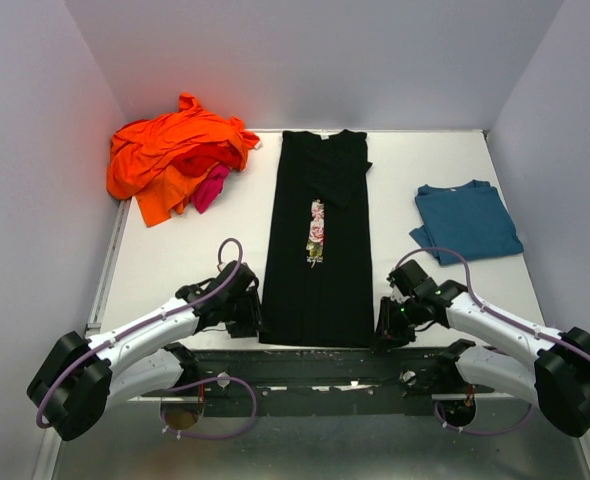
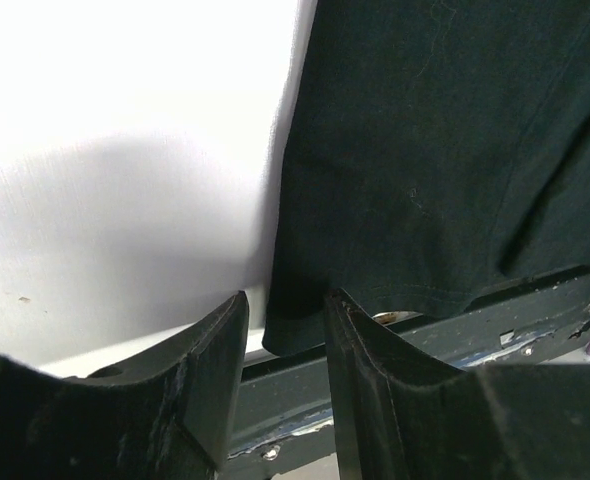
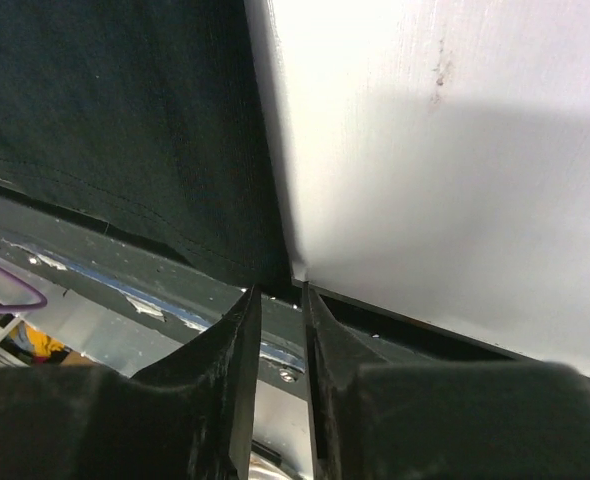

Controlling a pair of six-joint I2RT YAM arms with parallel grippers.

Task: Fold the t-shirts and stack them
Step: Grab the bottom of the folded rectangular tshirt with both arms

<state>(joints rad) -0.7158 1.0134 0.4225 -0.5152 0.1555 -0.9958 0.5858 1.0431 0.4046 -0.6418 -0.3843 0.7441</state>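
Item: black t-shirt (image 1: 315, 240), flat | left gripper (image 2: 286, 297): apart, near-left hem corner | right gripper (image 3: 279, 290): narrow gap, near-right corner, cannot tell if clamped

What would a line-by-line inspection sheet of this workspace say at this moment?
Surface: white table, carrying three lots of shirts.
Job's things: black t-shirt flat in the middle, narrow, hem at the near edge; teal-blue t-shirt folded at right; orange and pink heap at far left.
Clutter: nothing seen.
Pincers: left pincer open at the black shirt's near-left corner; right pincer, jaws nearly together, at its near-right corner, grip unclear.
Cables: purple cables loop along both arms.
Surroundings: plain walls on three sides; metal frame below the near edge.
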